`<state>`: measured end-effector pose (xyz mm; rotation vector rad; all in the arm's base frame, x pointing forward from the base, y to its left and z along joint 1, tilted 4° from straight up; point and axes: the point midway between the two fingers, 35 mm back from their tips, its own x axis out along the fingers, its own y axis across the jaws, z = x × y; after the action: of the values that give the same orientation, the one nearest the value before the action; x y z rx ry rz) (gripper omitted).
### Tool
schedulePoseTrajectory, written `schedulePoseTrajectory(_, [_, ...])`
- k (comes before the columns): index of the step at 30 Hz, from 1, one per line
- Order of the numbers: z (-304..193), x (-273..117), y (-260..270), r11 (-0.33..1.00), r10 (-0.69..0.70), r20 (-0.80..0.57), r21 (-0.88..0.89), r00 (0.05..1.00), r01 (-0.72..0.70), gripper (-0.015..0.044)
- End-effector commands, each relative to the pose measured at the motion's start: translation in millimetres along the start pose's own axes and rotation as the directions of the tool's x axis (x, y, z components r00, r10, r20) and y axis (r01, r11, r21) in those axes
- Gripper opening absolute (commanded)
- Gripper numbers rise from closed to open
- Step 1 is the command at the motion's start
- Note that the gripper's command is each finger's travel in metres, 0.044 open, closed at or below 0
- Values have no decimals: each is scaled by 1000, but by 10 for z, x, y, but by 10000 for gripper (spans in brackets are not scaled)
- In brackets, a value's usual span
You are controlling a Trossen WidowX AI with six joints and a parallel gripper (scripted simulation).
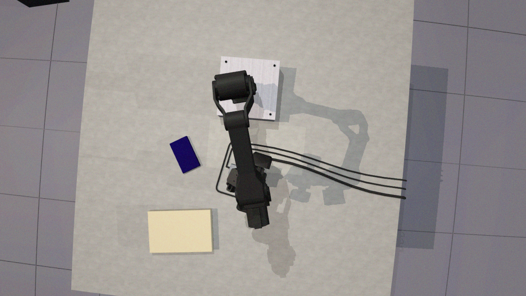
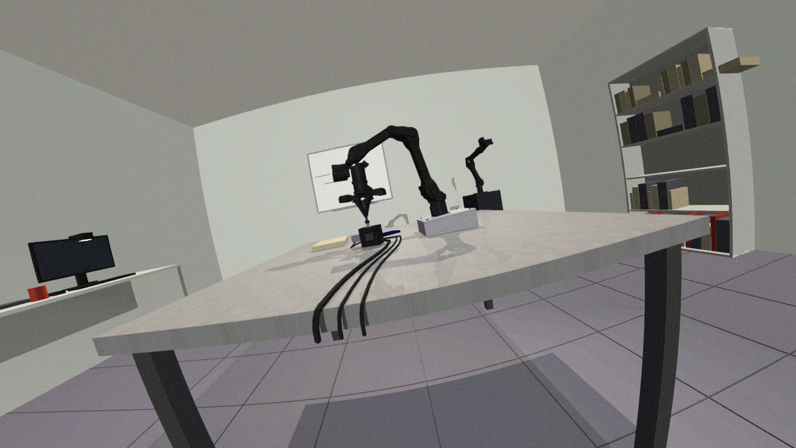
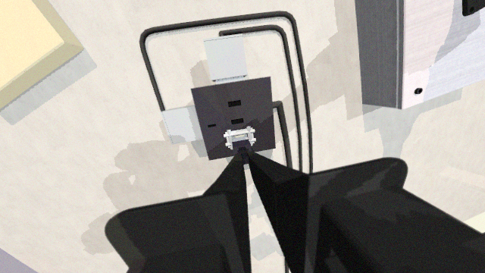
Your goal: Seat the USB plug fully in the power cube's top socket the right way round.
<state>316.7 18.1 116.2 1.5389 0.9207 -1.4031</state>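
The power cube (image 3: 261, 91) (image 2: 370, 236) is dark and stands upright on the table, with small slots in its top. The USB plug (image 3: 241, 143) has a dark body, with a pale rectangular frame around its lower end, at the cube's top edge nearest my fingers. My gripper (image 3: 244, 158) (image 2: 366, 218) points down over the cube and is shut on the plug. In the exterior view a pale bit shows between fingertips and cube. How deep the plug sits, and which way round, I cannot tell. In the top view the arm hides plug and fingertips.
Pale connectors (image 3: 226, 58) (image 3: 183, 124) sit at two cube sides. Black cables (image 1: 403, 197) (image 2: 317, 323) loop round the cube and run over the table edge. A cream block (image 1: 180, 231) (image 2: 329, 243) (image 3: 23, 38), a blue block (image 1: 185, 154) and the arm's base box (image 1: 266, 79) stand nearby.
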Motion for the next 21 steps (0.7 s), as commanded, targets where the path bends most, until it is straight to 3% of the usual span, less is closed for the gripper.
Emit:
schedulePoseTrajectory(1, [4,27,-7,1000,-6,3,-4,1000,6,0])
schedulePoseTrajectory(21, [4,51,-8,1000,-6,3,-4,1000,6,0])
